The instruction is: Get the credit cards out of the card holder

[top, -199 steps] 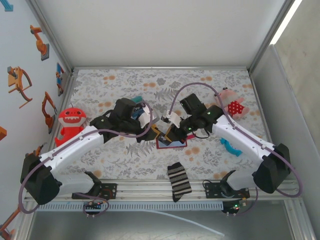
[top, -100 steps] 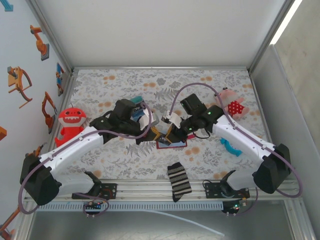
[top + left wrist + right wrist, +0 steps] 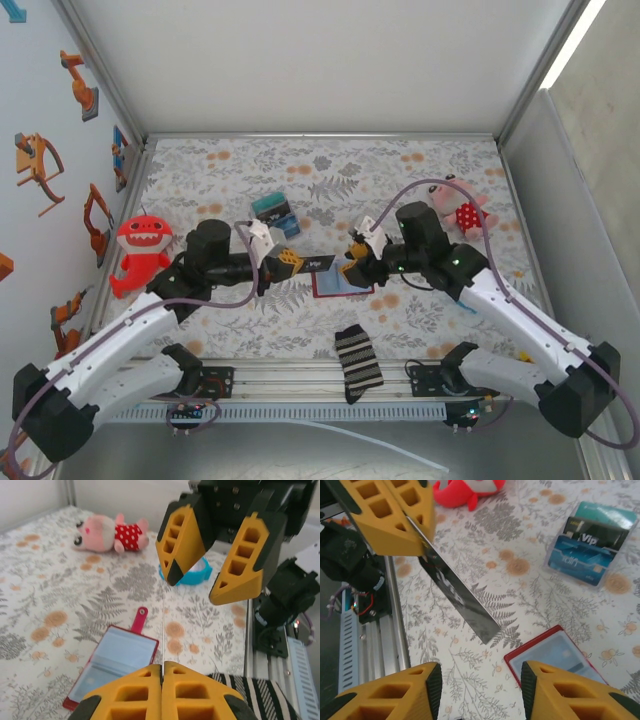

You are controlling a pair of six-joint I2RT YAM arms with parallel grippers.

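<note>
Drawn apart since a second ago, leaving dark credit card (image 3: 457, 602) in mid-air beside open card holder (image 3: 120, 657) on table (image 3: 430, 170). Pinched at one end by left gripper (image 3: 163, 666); right gripper (image 3: 479, 676) spread, released. Best: keep pinch firm, swing clear, lay flat.

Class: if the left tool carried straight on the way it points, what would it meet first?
Probably the right tool, open just ahead; the card that the left tool grips would reach it first.
</note>
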